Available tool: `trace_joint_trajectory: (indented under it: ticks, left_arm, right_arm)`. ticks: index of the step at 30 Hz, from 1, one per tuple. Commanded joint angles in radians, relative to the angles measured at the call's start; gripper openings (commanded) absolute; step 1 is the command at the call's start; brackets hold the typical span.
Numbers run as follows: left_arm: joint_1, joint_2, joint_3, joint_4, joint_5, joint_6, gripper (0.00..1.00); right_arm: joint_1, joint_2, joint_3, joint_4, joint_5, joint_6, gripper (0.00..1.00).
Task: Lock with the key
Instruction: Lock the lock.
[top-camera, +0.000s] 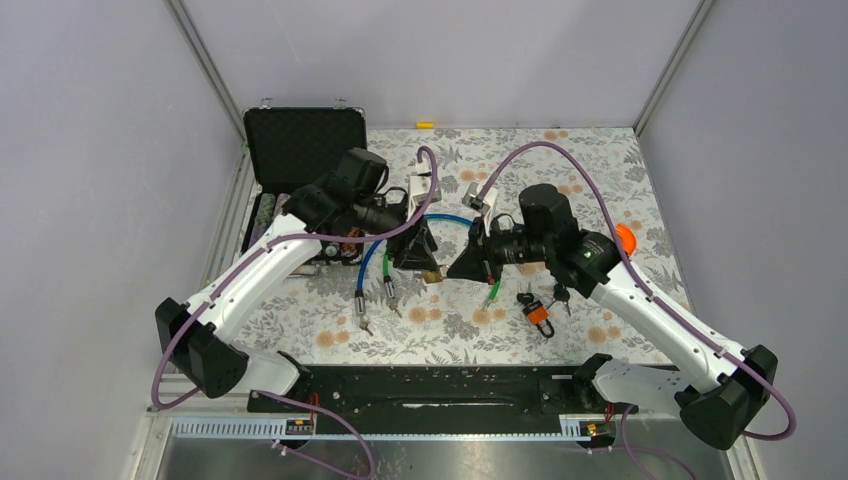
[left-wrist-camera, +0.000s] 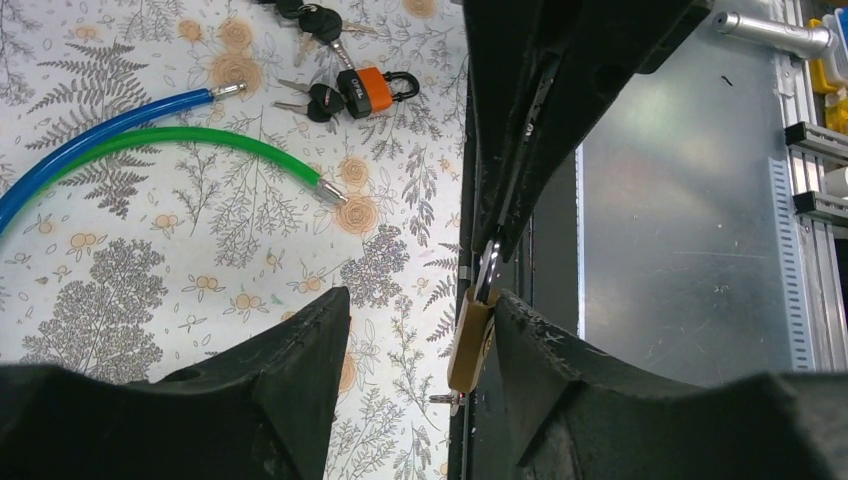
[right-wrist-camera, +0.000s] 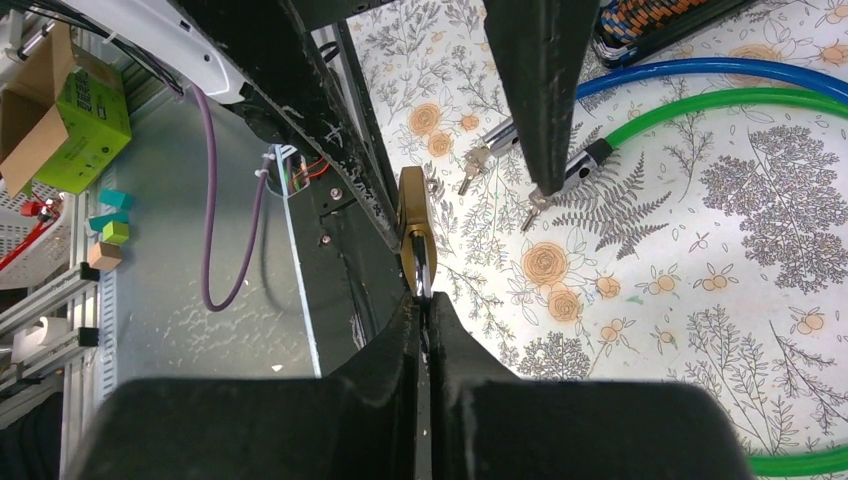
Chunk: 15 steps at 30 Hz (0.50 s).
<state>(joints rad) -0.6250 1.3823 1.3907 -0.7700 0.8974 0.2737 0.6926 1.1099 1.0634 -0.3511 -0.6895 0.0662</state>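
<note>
**Padlock hold: flat faces, firm pinch**

Find the left tool (left-wrist-camera: 420, 298) released, one finger (left-wrist-camera: 540, 350) touching the brass padlock (left-wrist-camera: 470, 345), the other apart. Expect a dense, stiff, slick-faced body; pinch across the flat faces. Note the right tool (right-wrist-camera: 421, 305) clenched on the key (right-wrist-camera: 423, 278), seemingly seated in the padlock, over the bench's (left-wrist-camera: 200, 330) middle.

Brass padlock (left-wrist-camera: 470, 345), silver key (left-wrist-camera: 487, 270) in it

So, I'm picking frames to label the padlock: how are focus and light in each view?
Left wrist: brass padlock crisp, left gripper's fingers near, soft and black, mild glare on the metal plate. Right wrist: padlock and key sharp, right gripper's fingers underexposed, blurred. Top external: even light, sharp, but the padlock is tiny.
</note>
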Motion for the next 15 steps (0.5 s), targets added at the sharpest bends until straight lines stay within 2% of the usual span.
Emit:
trace_joint_trajectory:
  ticks: [1,4,6,9,14,15]
  left_arm:
    - [-0.004,-0.007,0.014,0.000,0.072,0.058,0.53]
    - [-0.004,-0.009,0.005,0.000,0.094,0.066,0.51]
    - [-0.009,-0.011,-0.002,0.000,0.100,0.073,0.47]
    - [-0.011,-0.015,-0.012,0.000,0.099,0.079,0.33]
    - [-0.011,-0.031,-0.020,-0.001,0.095,0.081,0.01]
    - [-0.011,-0.034,-0.017,0.001,0.081,0.076,0.00]
  right_arm:
    - [-0.002,-0.012,0.060,0.079,-0.027,0.045,0.00]
    - [-0.003,-0.013,0.064,0.094,-0.031,0.064,0.00]
    - [-0.003,-0.010,0.062,0.103,-0.037,0.074,0.00]
    - [-0.003,-0.006,0.063,0.114,-0.037,0.091,0.00]
    - [-0.003,-0.011,0.058,0.162,-0.002,0.152,0.00]
    - [-0.002,-0.014,0.055,0.182,0.012,0.177,0.00]
